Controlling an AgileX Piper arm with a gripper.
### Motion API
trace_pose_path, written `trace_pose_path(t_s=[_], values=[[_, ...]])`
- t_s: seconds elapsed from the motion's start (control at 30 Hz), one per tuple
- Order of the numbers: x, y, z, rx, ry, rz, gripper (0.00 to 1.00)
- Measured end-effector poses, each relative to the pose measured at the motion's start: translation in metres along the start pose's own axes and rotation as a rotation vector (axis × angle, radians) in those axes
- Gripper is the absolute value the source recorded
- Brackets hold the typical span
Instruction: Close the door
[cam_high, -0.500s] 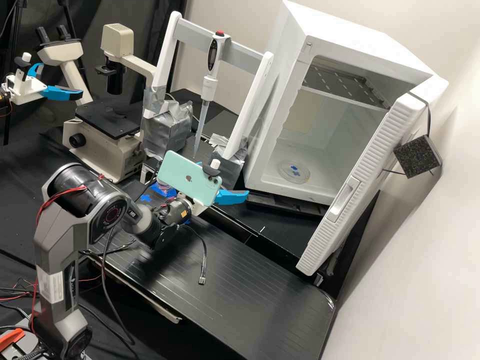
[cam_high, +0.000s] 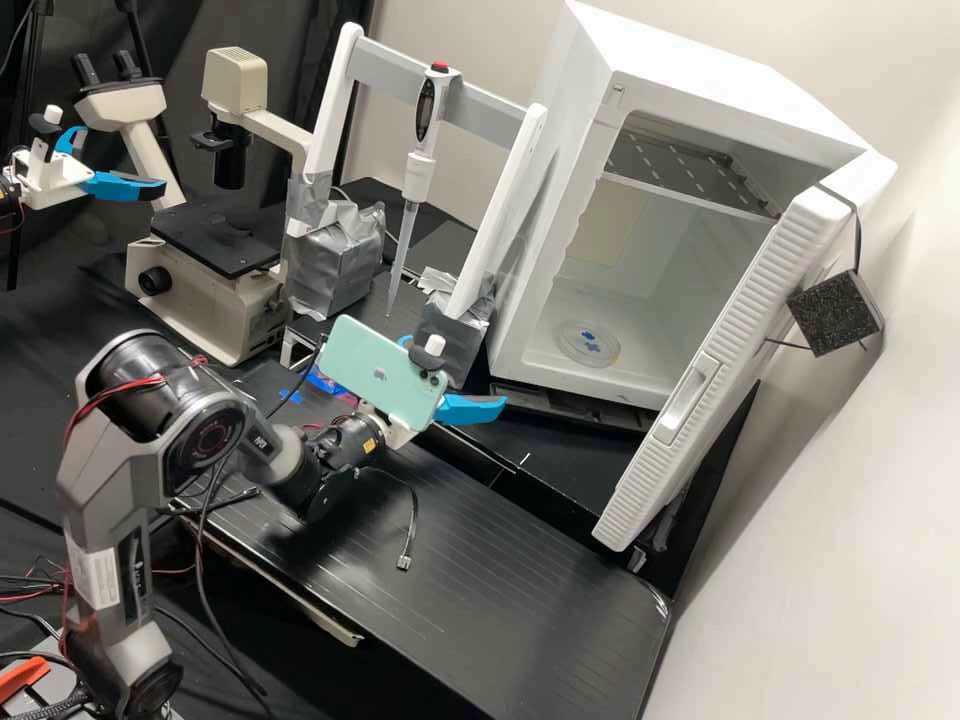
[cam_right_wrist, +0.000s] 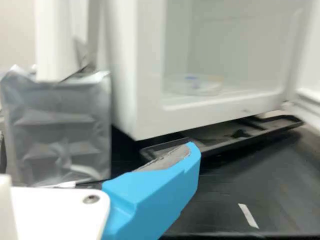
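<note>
1. High view: my gripper has just edged towards five o'clock, fingers spread wide with nothing held between them.
2. Rightwards, at its two o'clock, I see the incubator gaping.
3. Furthest right, at three o'clock from the gripper, the door stands open, unmoved. I judge this as positioning only; I must reach its outer side before pushing.

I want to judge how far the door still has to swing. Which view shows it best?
The high view: it takes in the whole door, with its handle, standing wide open from the white cabinet. The wrist view catches a piece of its inner side beside the opening, cut off by the frame.
</note>
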Motion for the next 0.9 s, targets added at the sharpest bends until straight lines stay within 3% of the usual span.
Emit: trace_pose_path(t_s=[0.23, 0.37, 0.57, 0.67, 0.9], values=[[-0.038, 0.037, 0.019, 0.032, 0.018, 0.146, 1.0], [-0.066, 0.073, 0.032, 0.053, -0.02, 0.274, 1.0], [-0.095, 0.116, 0.051, 0.111, -0.084, 0.467, 1.0], [-0.1, 0.133, 0.059, 0.107, -0.11, 0.532, 1.0], [-0.085, 0.15, 0.079, 0.112, -0.128, 0.55, 1.0]])
